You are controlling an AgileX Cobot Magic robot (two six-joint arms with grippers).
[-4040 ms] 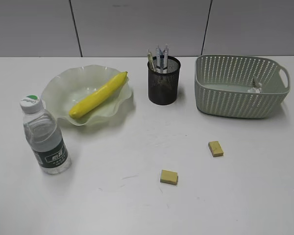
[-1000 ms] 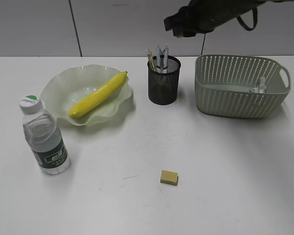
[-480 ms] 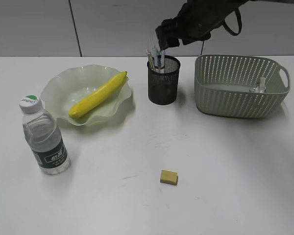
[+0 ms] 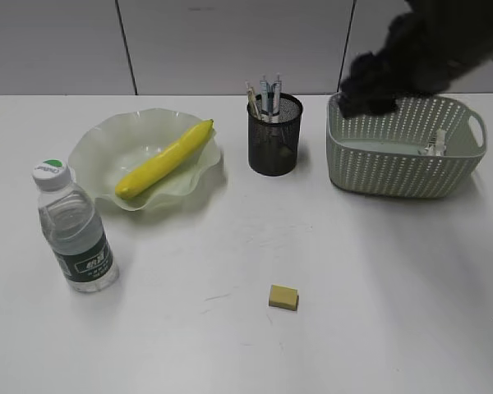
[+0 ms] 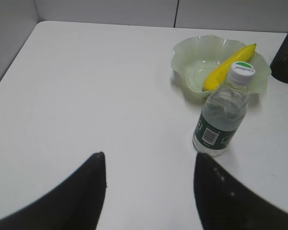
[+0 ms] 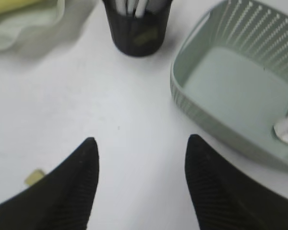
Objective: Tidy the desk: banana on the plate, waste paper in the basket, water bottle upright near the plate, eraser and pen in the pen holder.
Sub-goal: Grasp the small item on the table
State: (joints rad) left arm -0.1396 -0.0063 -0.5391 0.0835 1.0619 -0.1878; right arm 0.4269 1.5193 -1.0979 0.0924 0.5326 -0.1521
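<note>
The banana lies on the pale-green plate. The water bottle stands upright in front of the plate's left side. The black pen holder holds several pens, and a yellowish eraser shows through its mesh. Another eraser lies on the desk. The waste paper lies in the basket. My right gripper, blurred, hangs over the basket's left rim. It is open and empty in the right wrist view. My left gripper is open and empty over bare desk, left of the bottle.
A grey panelled wall runs behind the desk. The right wrist view shows the loose eraser at lower left, the basket at right and the plate's edge at top left.
My right arm has moved from above the pen holder to the right, over the basket's left rim. The second eraser left the desk earlier; an eraser now shows inside the holder.
</note>
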